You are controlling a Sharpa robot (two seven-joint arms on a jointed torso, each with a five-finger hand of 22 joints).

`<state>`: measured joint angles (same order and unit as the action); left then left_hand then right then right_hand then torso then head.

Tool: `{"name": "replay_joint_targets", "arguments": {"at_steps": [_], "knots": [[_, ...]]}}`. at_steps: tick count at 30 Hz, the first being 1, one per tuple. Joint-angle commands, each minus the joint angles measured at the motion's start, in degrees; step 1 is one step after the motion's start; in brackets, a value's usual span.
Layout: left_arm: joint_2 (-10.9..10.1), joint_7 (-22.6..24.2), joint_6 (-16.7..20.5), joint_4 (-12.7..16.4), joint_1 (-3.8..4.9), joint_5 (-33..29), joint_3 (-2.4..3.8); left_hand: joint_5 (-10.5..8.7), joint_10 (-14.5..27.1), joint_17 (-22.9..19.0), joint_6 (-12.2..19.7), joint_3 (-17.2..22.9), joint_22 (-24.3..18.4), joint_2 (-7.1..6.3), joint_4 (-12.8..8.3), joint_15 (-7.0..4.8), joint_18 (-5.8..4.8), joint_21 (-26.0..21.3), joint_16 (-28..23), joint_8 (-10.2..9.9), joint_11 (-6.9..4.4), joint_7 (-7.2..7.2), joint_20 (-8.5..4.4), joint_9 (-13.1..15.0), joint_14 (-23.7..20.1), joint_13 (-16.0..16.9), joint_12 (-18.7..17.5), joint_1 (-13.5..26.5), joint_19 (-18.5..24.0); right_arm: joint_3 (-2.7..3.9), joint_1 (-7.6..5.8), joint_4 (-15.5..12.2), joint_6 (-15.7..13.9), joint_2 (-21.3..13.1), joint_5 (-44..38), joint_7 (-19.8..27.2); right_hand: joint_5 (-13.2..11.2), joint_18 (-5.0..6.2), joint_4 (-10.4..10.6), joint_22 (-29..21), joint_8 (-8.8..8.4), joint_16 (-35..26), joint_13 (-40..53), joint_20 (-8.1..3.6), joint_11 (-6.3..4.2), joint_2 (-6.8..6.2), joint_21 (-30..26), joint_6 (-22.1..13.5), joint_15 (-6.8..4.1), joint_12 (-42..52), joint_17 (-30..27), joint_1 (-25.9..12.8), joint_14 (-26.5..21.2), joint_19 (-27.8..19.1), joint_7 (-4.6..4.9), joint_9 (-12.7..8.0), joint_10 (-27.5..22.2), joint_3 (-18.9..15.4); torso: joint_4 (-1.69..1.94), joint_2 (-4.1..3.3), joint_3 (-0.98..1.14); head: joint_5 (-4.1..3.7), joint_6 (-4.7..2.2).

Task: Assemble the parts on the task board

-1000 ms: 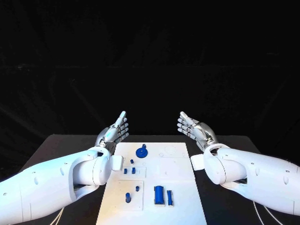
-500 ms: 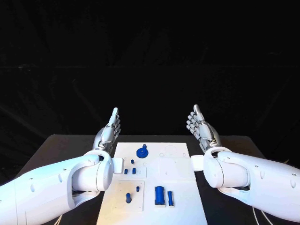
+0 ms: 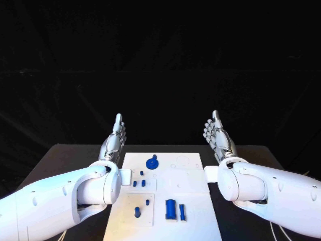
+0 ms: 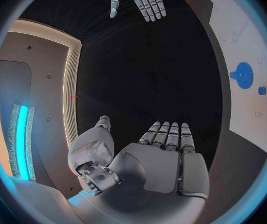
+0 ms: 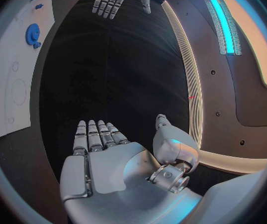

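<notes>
The left hand (image 3: 114, 139) and right hand (image 3: 219, 136) were open flat, holding nothing, beside the white task board (image 3: 186, 181)

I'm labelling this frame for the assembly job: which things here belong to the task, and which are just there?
Belongs to the job:
task board
blue gear standing at the board's far end
small blue pegs
two long blue pieces nearer the robot
left hand and right hand, both raised and holding nothing

Just there:
black table
</notes>
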<state>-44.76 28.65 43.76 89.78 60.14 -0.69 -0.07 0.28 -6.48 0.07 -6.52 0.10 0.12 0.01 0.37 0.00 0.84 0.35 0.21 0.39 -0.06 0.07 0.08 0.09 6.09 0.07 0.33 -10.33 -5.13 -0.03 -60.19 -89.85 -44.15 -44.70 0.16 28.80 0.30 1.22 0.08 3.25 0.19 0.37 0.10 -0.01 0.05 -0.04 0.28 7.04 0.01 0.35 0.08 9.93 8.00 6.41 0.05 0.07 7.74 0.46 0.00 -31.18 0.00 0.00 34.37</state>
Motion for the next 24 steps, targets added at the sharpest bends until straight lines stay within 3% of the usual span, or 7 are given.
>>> {"name": "replay_joint_targets", "arguments": {"at_steps": [1, 2, 4, 5, 10, 11, 24], "knots": [[0.07, 1.15, 0.35, 0.17, 0.02, 0.69, 0.07, -0.28, 2.02, -0.07, 2.03, -0.10, -0.12, -0.01, -0.37, 0.00, -0.84, -0.35, -0.21, -0.39, 0.06, -0.07, -0.08, -0.09, -1.91, -0.07, -0.33, 3.29, 5.13, 0.03, 0.03, -0.10, 0.03, 0.01, -0.16, 1.00, -0.30, -1.22, -0.08, -3.25, -0.19, -0.37, -0.10, 0.01, -0.05, 0.04, -0.28, -2.27, -0.01, -0.35, -0.08, -3.05, -2.52, -2.11, -0.05, -0.07, -2.36, -0.46, 0.00, 0.00, 0.00, 0.00, 0.01], [0.07, 1.15, 0.35, 0.17, 0.02, 0.69, 0.07, -0.28, 2.26, -0.07, 2.32, -0.10, -0.12, -0.01, -0.37, 0.00, -0.84, -0.35, -0.21, -0.39, 0.06, -0.07, -0.08, -0.09, -6.09, -0.07, -0.33, 3.61, 5.13, 0.03, 0.03, -0.10, 0.03, 0.01, -0.16, 1.00, -0.30, -1.22, -0.08, -3.25, -0.19, -0.37, -0.10, 0.01, -0.05, 0.04, -0.28, -2.35, -0.01, -0.35, -0.08, -3.43, -2.75, -2.28, -0.05, -0.07, -2.66, -0.46, 0.00, 0.00, 0.00, 0.00, 0.01], [0.07, 1.15, 0.35, 0.17, 0.02, 0.69, 0.07, -0.28, 2.44, -0.07, 2.45, -0.10, -0.12, -0.01, -0.37, 0.00, -0.84, -0.35, -0.21, -0.39, 0.06, -0.07, -0.08, -0.09, -6.09, -0.07, -0.33, 3.94, 5.13, 0.03, 0.03, -0.10, 0.03, 0.01, -0.16, 1.00, -0.30, -1.22, -0.08, -3.25, -0.19, -0.37, -0.10, 0.01, -0.05, 0.04, -0.28, -7.04, -0.01, -0.35, -0.08, -5.48, -8.00, -6.41, -0.05, -0.07, -7.74, -0.46, 0.00, 0.00, 0.00, 0.00, 0.01], [0.07, 1.15, 0.35, 0.17, 0.02, 0.69, 0.07, -0.28, 6.48, -0.07, 6.52, -0.10, -0.12, -0.01, -0.37, 0.00, -0.84, -0.35, -0.21, -0.39, 0.06, -0.07, -0.08, -0.09, -6.09, -0.07, -0.33, 4.24, 5.13, 0.03, 0.03, -0.10, 0.03, 0.01, -0.16, 1.00, -0.30, -1.22, -0.08, -3.25, -0.19, -0.37, -0.10, 0.01, -0.05, 0.04, -0.28, -7.04, -0.01, -0.35, -0.08, -9.93, -8.00, -6.41, -0.05, -0.07, -7.74, -0.46, 0.00, 0.00, 0.00, 0.00, 0.01], [0.07, 1.15, 0.35, 0.17, 0.02, 0.69, 0.07, -0.28, 6.48, -0.07, 6.52, -0.10, -0.12, -0.01, -0.37, 0.00, -0.84, -0.35, -0.21, -0.39, 0.06, -0.07, -0.08, -0.09, -6.09, -0.07, -0.33, 6.02, 5.13, 0.03, 0.03, -0.10, 0.03, 0.01, -0.16, 1.00, -0.30, -1.22, -0.08, -3.25, -0.19, -0.37, -0.10, 0.01, -0.05, 0.04, -0.28, -7.04, -0.01, -0.35, -0.08, -9.93, -8.00, -6.41, -0.05, -0.07, -7.74, -0.46, 0.00, 0.00, 0.00, 0.00, 0.01], [0.07, 1.15, 0.35, 0.17, 0.02, 0.69, 0.07, -0.28, 6.48, -0.07, 6.52, -0.10, -0.12, -0.01, -0.37, 0.00, -0.84, -0.35, -0.21, -0.39, 0.06, -0.07, -0.08, -0.09, -6.09, -0.07, -0.33, 10.33, 5.13, 0.03, 0.03, -0.10, 0.03, 0.01, -0.16, 1.00, -0.30, -1.22, -0.08, -3.25, -0.19, -0.37, -0.10, 0.01, -0.05, 0.04, -0.28, -7.04, -0.01, -0.35, -0.08, -9.93, -8.00, -6.41, -0.05, -0.07, -7.74, -0.46, 0.00, 0.00, 0.00, 0.00, 0.01], [0.07, 1.15, 0.35, 0.17, 0.02, 0.69, 0.07, -0.28, 6.48, -0.07, 6.52, -0.10, -0.12, -0.01, -0.37, 0.00, -0.84, -0.35, -0.21, -0.39, 0.06, -0.07, -0.08, -0.09, -6.09, -0.07, -0.33, 10.33, 5.13, 0.03, 0.03, -0.10, 0.03, 0.01, -0.16, 1.00, -0.30, -1.22, -0.08, -3.25, -0.19, -0.37, -0.10, 0.01, -0.05, 0.04, -0.28, -7.04, -0.01, -0.35, -0.08, -9.93, -8.00, -6.41, -0.05, -0.07, -7.74, -0.46, 0.00, 0.00, 0.00, 0.00, 0.01]]}}
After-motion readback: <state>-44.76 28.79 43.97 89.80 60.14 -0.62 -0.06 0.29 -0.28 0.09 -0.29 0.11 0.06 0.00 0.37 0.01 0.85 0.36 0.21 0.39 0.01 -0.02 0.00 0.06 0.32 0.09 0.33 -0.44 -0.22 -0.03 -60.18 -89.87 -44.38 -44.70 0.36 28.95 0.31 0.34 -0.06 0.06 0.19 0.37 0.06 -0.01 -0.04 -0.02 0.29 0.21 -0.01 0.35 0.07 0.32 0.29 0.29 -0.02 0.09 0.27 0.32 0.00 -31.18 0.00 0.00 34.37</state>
